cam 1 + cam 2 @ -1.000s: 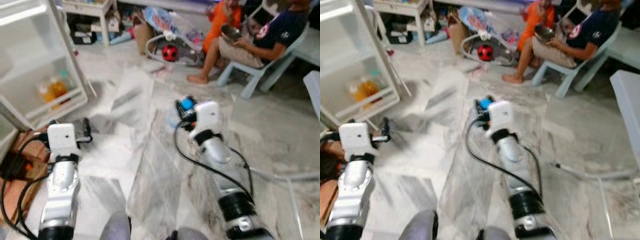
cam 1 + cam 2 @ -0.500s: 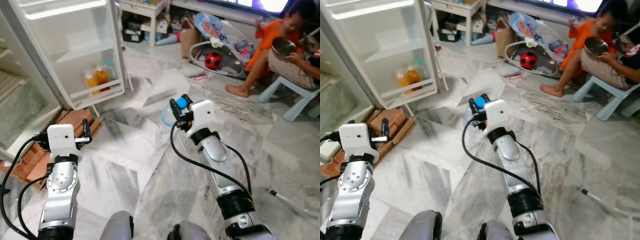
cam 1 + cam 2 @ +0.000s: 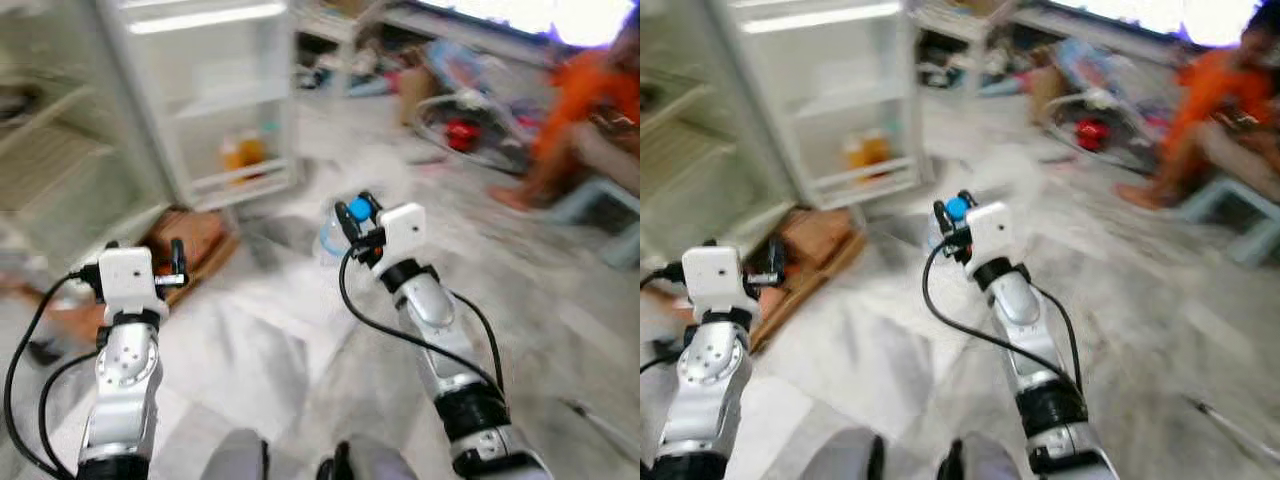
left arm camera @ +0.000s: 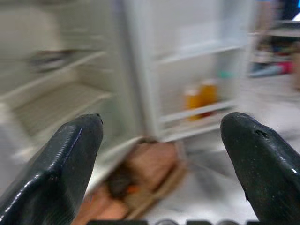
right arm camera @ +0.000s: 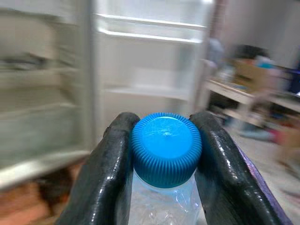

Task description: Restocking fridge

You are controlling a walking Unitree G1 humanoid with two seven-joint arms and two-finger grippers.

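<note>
The right gripper [image 5: 164, 154] pinches a water bottle [image 5: 161, 201] below its blue cap [image 5: 165, 147], held toward the open fridge [image 3: 215, 100] at 11 o'clock. The left gripper [image 4: 164, 145] gapes empty. Marble floor [image 3: 300, 330]; a person [image 3: 590, 110] at 2 o'clock. The view has swung, bringing the fridge closer to centre.

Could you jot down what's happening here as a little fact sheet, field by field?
right gripper: shut on the water bottle, at its blue cap
left gripper: open, holding nothing
fridge: open, ahead to the robot's left
door shelf: holds orange drink bottles
person: in orange, far right
picture: blurred
</note>
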